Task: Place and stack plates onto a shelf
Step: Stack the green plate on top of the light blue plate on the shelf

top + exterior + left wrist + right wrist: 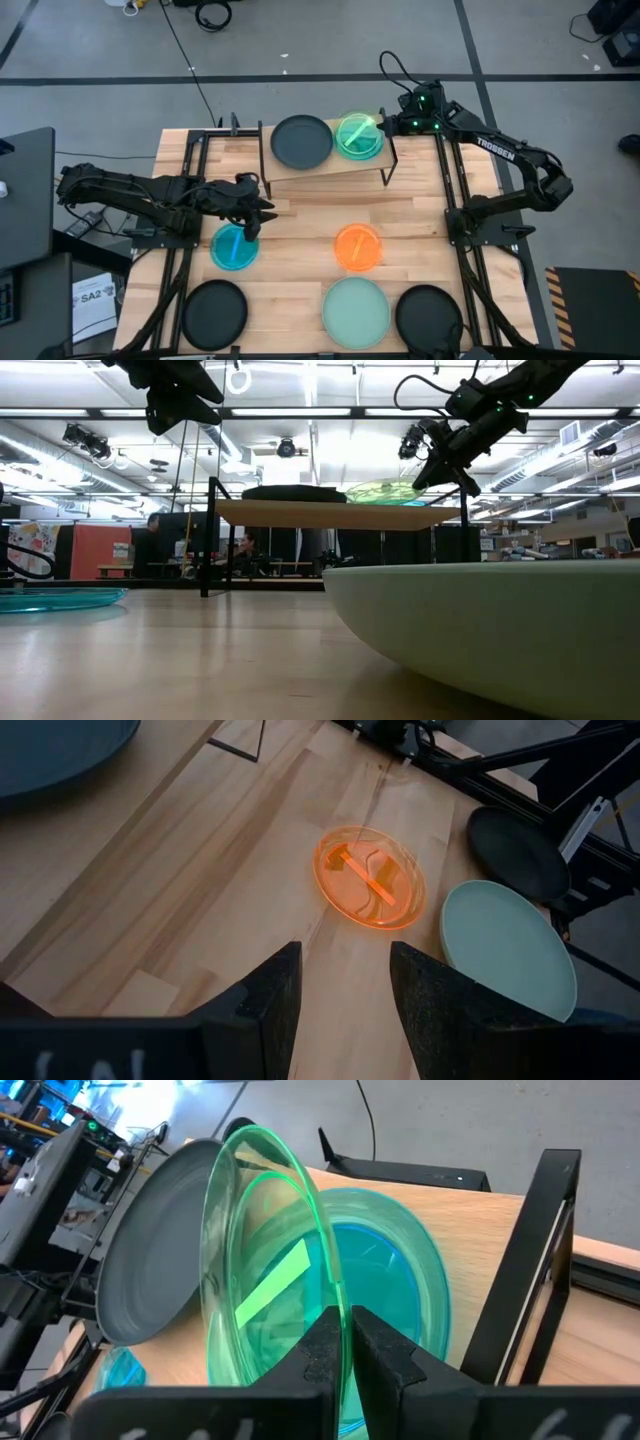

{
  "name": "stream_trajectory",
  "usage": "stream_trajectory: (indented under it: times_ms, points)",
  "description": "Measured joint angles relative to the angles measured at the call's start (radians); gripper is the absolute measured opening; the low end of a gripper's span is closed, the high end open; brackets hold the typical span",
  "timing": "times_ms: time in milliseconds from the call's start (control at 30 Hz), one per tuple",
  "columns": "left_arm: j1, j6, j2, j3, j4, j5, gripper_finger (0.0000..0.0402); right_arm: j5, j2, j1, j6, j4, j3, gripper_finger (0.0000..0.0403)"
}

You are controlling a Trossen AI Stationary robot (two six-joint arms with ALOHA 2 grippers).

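Note:
The light-wood shelf [325, 165] stands at the table's far middle. On it lie a dark grey plate [301, 141] and a blue translucent plate [400, 1270]. My right gripper [384, 126] is shut on a green translucent plate [356, 136] and holds it tilted over the blue one. My left gripper [252, 216] is open and empty, above the table by the far edge of a second blue plate [233, 247]. The left wrist view shows its spread fingers [345, 990] over bare wood, with the orange plate [370, 878] beyond. My right gripper pinches the green plate's rim [335, 1295] between its two fingers, on the plate's right side. It comes from the table's right and slants down. The plate sits tilted above the blue plate on the shelf. Whether its lower edge touches the blue plate, I cannot tell.
On the tabletop lie the orange plate [357, 247] in the middle, the pale mint plate [356, 312] at the near edge, and black plates at the near left [214, 313] and near right [429, 315]. The shelf's black legs [386, 170] stand beside my right gripper.

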Motion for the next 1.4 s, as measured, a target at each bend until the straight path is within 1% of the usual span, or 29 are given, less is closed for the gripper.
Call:
stream_trajectory:
  times_ms: [200,367,900,1200,1400]
  points:
    - [0.000,0.000,0.000,0.000,0.000,0.000,0.0160,0.001,0.000,0.000,0.000,0.000,0.000,0.0032]
    - [0.000,0.000,0.000,0.000,0.000,0.000,0.0160,0.002,0.000,0.000,0.000,0.000,0.000,0.0045]
    - [0.000,0.000,0.000,0.000,0.000,0.000,0.0160,0.003,-0.001,0.000,-0.008,0.004,-0.001,0.0139]
    - [0.000,0.000,0.000,0.000,0.000,0.000,0.0160,0.004,-0.001,0.000,-0.027,0.111,-0.001,0.0184]
    - [0.000,0.000,0.000,0.000,0.000,0.000,0.0160,0.004,-0.002,0.000,-0.033,0.115,-0.001,0.0208]
